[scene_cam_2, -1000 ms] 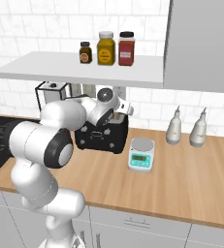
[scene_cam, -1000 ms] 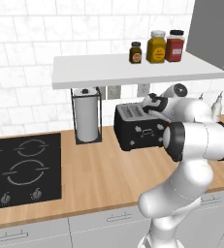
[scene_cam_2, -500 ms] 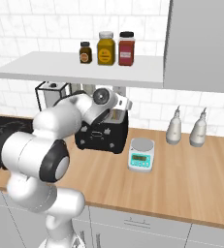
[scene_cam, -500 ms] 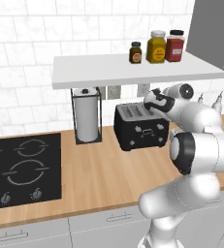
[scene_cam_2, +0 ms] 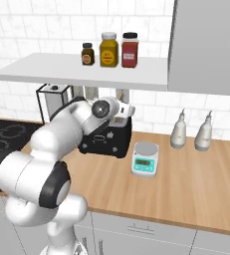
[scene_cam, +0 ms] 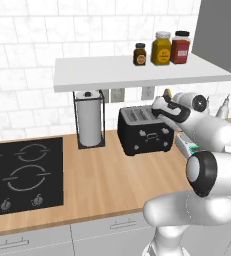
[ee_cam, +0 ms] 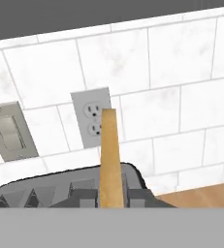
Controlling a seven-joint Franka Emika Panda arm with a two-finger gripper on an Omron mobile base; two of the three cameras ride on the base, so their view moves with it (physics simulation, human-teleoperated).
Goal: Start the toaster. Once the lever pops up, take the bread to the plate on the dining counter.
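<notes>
The hand view shows the bread (ee_cam: 110, 160) edge-on, standing upright between the fingertips above the toaster (ee_cam: 60, 193), with a wall outlet (ee_cam: 92, 117) behind. The left base view shows the toaster (scene_cam: 144, 131) near the wall counter's (scene_cam: 102, 175) back edge, beside the paper towel roll (scene_cam: 89, 122). The gripper (scene_cam: 165, 101) is clenched on the slice.

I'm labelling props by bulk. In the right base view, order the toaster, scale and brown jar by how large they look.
1. toaster, though the arm covers part of it
2. scale
3. brown jar, which stands farther back, so its true size is less sure
</notes>
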